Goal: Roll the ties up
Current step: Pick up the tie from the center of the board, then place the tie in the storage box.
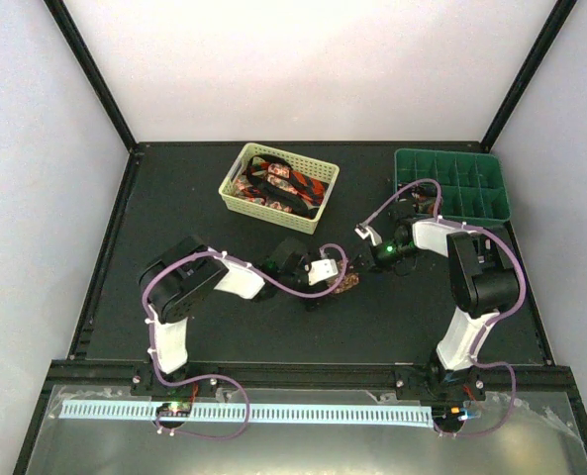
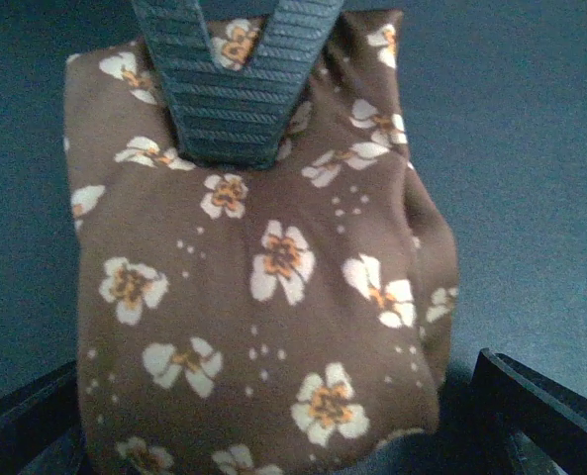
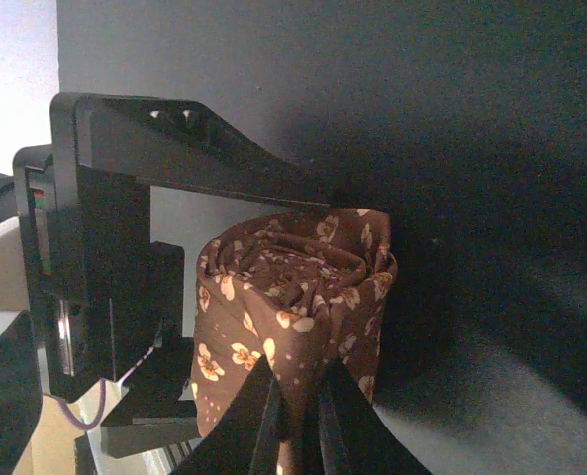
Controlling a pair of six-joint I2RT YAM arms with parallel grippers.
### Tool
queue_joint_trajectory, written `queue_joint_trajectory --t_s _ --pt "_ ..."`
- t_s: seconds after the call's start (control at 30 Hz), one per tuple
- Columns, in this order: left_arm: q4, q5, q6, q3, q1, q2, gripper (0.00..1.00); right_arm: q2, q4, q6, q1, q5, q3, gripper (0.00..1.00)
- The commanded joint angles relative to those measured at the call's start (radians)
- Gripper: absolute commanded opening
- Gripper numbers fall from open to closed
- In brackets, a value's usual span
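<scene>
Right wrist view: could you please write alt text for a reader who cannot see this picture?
A brown tie with small cream flowers, rolled into a coil, rests on the dark table, its fabric pinched between the shut jaws of the right gripper at the bottom edge. The black jaws of the left gripper stand open around the roll.

Black table (image 1: 224, 327): basket (image 1: 268, 209), tray (image 1: 504, 188), rolled tie (image 1: 345, 284).

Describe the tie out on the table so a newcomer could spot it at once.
Look near the middle of the dark table. A rolled tie sits there: brown with white-and-orange flowers, unlike the red-and-black ties in the yellow basket behind.
</scene>
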Motion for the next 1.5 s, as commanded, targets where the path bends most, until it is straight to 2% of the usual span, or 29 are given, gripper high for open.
queue_joint_trajectory --t_s 0.0,0.2,0.23,0.4,0.5,0.53,0.57,0.6,0.67,0.7,0.9,1.07,1.17,1.27,1.33,1.47 --pt "0.024 0.026 -0.033 0.019 0.005 0.051 0.99 -0.031 -0.006 -0.033 0.003 -0.031 -0.019 0.02" --pt "0.04 0.062 -0.072 0.108 -0.002 0.145 0.98 -0.043 0.012 -0.017 0.003 -0.066 -0.029 0.02" --pt "0.03 0.063 -0.072 0.125 -0.004 0.155 0.93 -0.044 0.01 -0.016 0.003 -0.071 -0.027 0.02" --pt "0.015 0.073 -0.076 0.127 -0.004 0.163 0.55 -0.059 0.005 -0.017 0.002 -0.067 -0.03 0.02" --pt "0.042 0.077 -0.063 0.085 -0.007 0.137 0.41 -0.067 0.009 -0.015 0.003 -0.048 -0.03 0.02" --pt "0.04 0.077 -0.062 0.078 -0.007 0.124 0.42 -0.071 0.009 -0.013 0.002 -0.038 -0.03 0.02" --pt "0.039 0.076 -0.061 0.073 -0.006 0.112 0.5 -0.072 0.009 -0.013 0.003 -0.032 -0.029 0.02" --pt "0.04 0.076 -0.062 0.065 -0.006 0.095 0.68 -0.073 0.004 -0.014 0.003 -0.029 -0.027 0.02" --pt "0.039 0.076 -0.063 0.049 -0.006 0.055 0.96 -0.075 -0.014 -0.025 0.002 -0.016 -0.019 0.02" --pt "0.029 0.08 -0.062 0.042 -0.005 0.021 0.99 -0.079 -0.025 -0.041 0.002 -0.003 -0.014 0.02" --pt "-0.123 0.114 -0.057 0.021 0.028 -0.131 0.99 -0.14 -0.139 -0.161 0.001 0.069 0.037 0.02" --pt "-0.212 0.15 -0.045 -0.036 0.072 -0.273 0.99 -0.209 -0.302 -0.342 -0.027 0.118 0.13 0.01" --pt "-0.246 0.158 -0.03 -0.074 0.094 -0.355 0.99 -0.253 -0.442 -0.501 -0.062 0.161 0.216 0.02" --pt "-0.291 0.168 0.0 -0.085 0.116 -0.426 0.99 -0.281 -0.558 -0.674 -0.102 0.274 0.345 0.02" --pt "-0.336 0.18 -0.004 -0.066 0.137 -0.446 0.99 -0.309 -0.582 -0.813 -0.134 0.373 0.414 0.02" --pt "-0.353 0.21 -0.027 -0.049 0.167 -0.458 0.99 -0.385 -0.547 -1.094 -0.239 0.454 0.475 0.02"
